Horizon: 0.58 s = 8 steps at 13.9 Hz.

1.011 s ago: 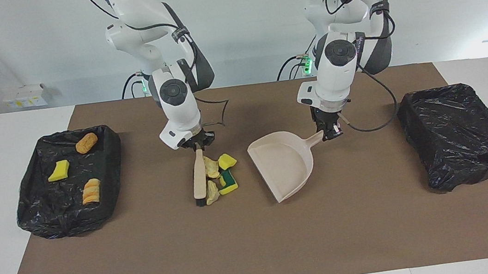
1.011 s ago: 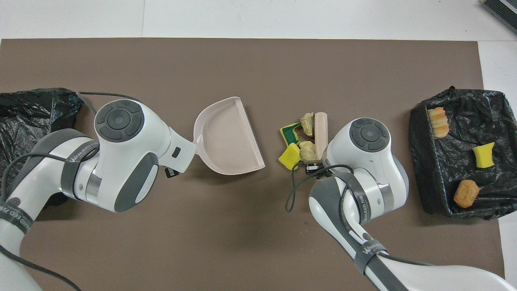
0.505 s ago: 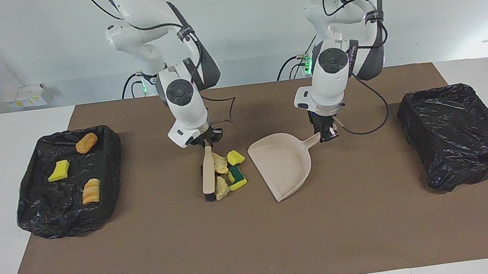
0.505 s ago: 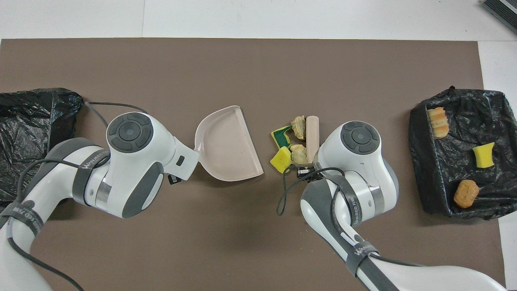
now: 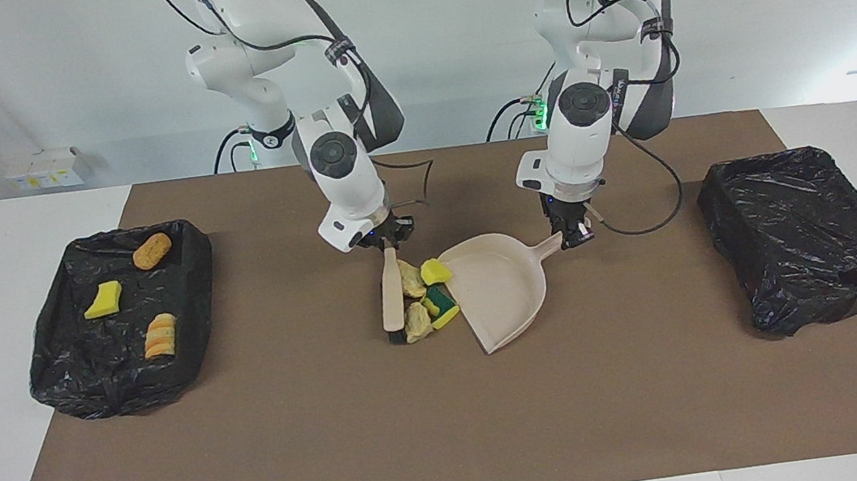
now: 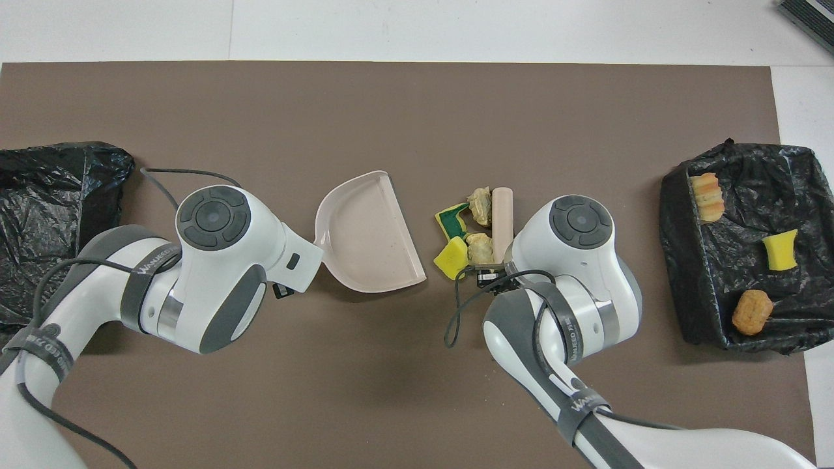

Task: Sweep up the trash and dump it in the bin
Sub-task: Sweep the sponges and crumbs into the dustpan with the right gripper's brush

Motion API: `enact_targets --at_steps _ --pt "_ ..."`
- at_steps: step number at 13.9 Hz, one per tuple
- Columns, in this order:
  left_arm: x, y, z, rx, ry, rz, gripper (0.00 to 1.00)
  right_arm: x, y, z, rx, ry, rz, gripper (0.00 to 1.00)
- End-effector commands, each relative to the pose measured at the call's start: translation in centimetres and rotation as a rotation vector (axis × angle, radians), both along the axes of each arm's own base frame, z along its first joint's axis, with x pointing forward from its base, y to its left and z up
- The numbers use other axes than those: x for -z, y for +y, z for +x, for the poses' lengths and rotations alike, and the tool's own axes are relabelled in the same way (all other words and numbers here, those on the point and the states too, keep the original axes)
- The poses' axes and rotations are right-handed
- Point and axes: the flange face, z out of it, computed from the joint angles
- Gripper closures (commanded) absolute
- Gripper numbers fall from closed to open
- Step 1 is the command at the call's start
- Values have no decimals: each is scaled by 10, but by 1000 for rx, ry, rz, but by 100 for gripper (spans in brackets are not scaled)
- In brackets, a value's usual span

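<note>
right gripper point(image 5: 386, 244): you see it clamped on the handle of the beige brush point(image 5: 391, 300), which is held at a slant, bristle end down on the brown mat point(image 5: 452, 434).
left gripper point(image 5: 577, 235): closed on the handle of the dustpan point(image 5: 504, 288), whose mouth faces the brush.
trash: four scraps point(image 5: 426, 300) sit between brush and pan, the yellow sponge point(image 5: 436, 271) touching the pan's lip; three more point(image 5: 126, 298) lie in the black-lined bin point(image 5: 61, 375) at 9 o'clock in the facing view.
in the way: nothing but the scraps between brush and pan.
second bin point(image 5: 809, 243): at 3 o'clock, well apart from the pan.
views: overhead, the arms' wrists hide both grips; the facing view shows them.
</note>
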Motion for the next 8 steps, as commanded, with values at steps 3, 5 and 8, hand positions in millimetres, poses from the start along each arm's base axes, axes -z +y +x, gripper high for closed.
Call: enact_targets --at_steps 3,5,8 --pt "-4 0 -10 -1 -31 9 100 -1 45 -1 26 -30 148 100" --pt "-3 0 -10 -12 -32 8 100 -6 64 -6 53 -34 206 100" --pt "-4 0 -9 -21 -39 5 100 -14 81 -12 47 -33 225 100"
